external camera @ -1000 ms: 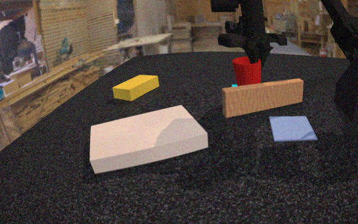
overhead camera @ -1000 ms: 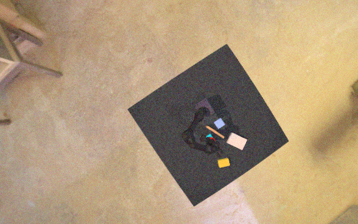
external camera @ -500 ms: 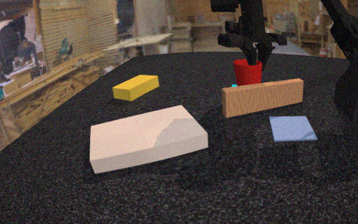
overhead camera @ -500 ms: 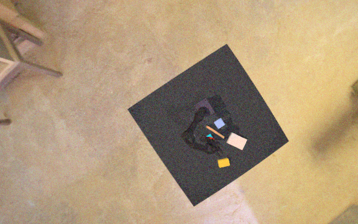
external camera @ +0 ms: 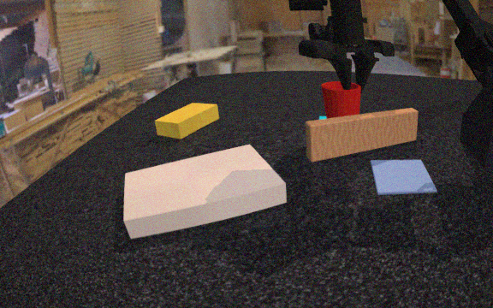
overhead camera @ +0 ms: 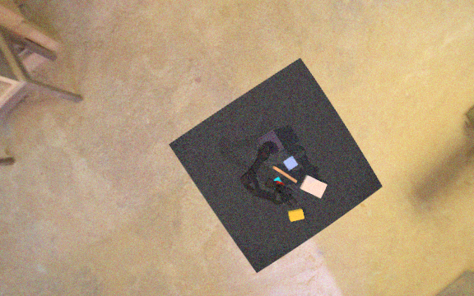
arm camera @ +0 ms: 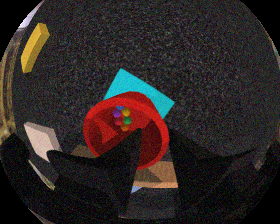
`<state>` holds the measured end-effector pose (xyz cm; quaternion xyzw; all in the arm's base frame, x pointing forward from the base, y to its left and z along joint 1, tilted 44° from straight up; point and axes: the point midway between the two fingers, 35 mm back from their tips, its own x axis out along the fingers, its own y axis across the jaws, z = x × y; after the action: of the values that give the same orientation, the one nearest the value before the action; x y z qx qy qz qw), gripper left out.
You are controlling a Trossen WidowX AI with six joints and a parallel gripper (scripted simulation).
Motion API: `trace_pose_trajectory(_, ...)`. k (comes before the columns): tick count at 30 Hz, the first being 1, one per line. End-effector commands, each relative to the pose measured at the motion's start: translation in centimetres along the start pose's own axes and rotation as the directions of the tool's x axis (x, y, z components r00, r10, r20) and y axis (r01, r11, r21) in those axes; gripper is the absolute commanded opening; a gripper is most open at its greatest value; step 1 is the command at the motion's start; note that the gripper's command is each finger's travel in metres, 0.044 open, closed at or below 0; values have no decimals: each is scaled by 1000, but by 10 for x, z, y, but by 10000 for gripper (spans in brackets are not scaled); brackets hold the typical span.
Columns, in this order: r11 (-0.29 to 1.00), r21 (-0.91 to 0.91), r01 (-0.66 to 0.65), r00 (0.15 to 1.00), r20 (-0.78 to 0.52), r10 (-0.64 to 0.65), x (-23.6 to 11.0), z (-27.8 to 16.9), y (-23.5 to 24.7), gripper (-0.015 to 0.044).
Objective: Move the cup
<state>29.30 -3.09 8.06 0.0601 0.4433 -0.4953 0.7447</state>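
The red cup (external camera: 341,100) (arm camera: 100,129) stands upright on the cyan pad (arm camera: 140,92) (external camera: 323,117) (overhead camera: 277,179), behind the orange block. Coloured marbles (arm camera: 123,116) lie inside it. My gripper (external camera: 354,83) (arm camera: 155,132) hangs straight over the cup, with its fingers straddling the near rim wall. The fingers stand apart and are loose on the wall. The light blue pad (external camera: 402,176) (overhead camera: 290,163) lies bare on the near side of the orange block. The lower part of the cup is hidden by that block in the exterior view.
An orange wooden block (external camera: 361,133) (overhead camera: 285,174) stands on edge between the two pads. A flat pale pink box (external camera: 199,188) (overhead camera: 313,186) and a yellow block (external camera: 187,120) (overhead camera: 296,215) (arm camera: 32,46) lie to the left. The arm's base (external camera: 490,120) stands at the right.
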Motion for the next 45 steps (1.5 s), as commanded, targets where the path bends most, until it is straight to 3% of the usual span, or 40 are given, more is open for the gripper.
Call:
trace_pose_trajectory(1, 1000, 7, 0, 1000, -3, 0, -5, 0, 0, 128)
trace_pose_trajectory(26, 1000, 2, 4, 1000, -1, -4, -36, 1, 2, 128)
trace_pose_trajectory(38, 1000, -4, 2, 1000, 3, -2, -39, 2, 2, 440)
trace_pose_trajectory(45, 1000, -2, 1, 1000, -1, -1, -62, 2, 4, 440)
